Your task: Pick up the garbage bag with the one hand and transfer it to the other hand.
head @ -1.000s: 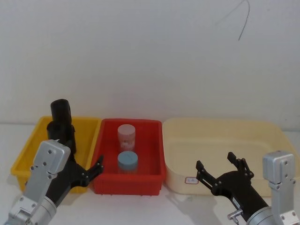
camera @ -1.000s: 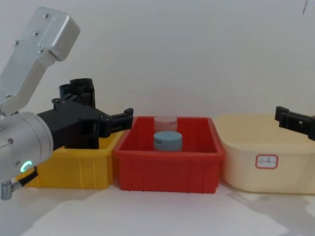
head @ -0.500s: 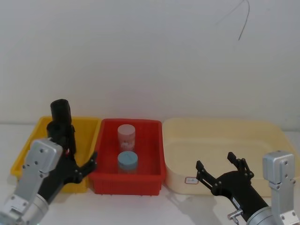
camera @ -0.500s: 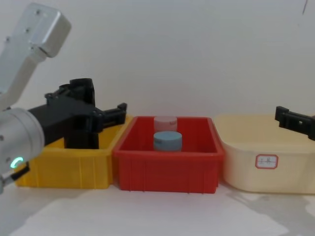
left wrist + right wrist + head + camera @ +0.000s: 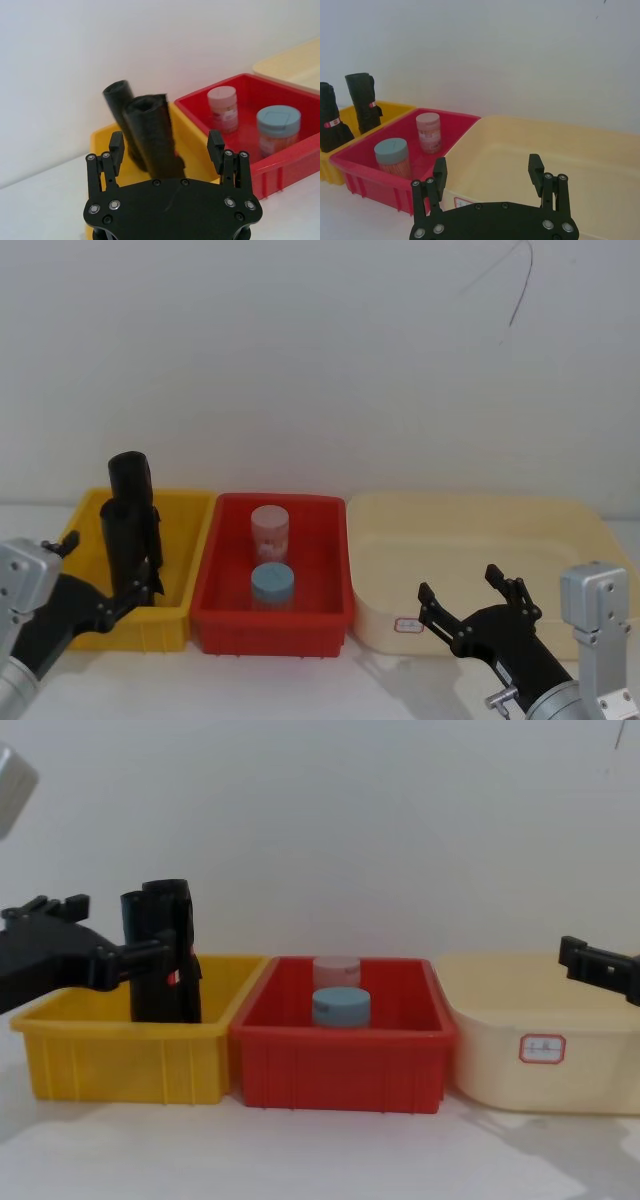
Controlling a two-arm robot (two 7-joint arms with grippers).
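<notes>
Head view: the glossy black garbage bag (image 5: 122, 540) stands upright in the yellow bin (image 5: 150, 633), just beyond the left hand (image 5: 100, 570), whose fingers are spread and empty. Left wrist view: its crinkled cylinder rises lengthwise between those parted fingers. Right wrist view: the right hand (image 5: 487, 172) is splayed and empty.

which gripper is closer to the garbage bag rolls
Left. The left gripper is open right at the garbage bag rolls; the right gripper hovers open by the cream bin, beyond the red bin.
</notes>
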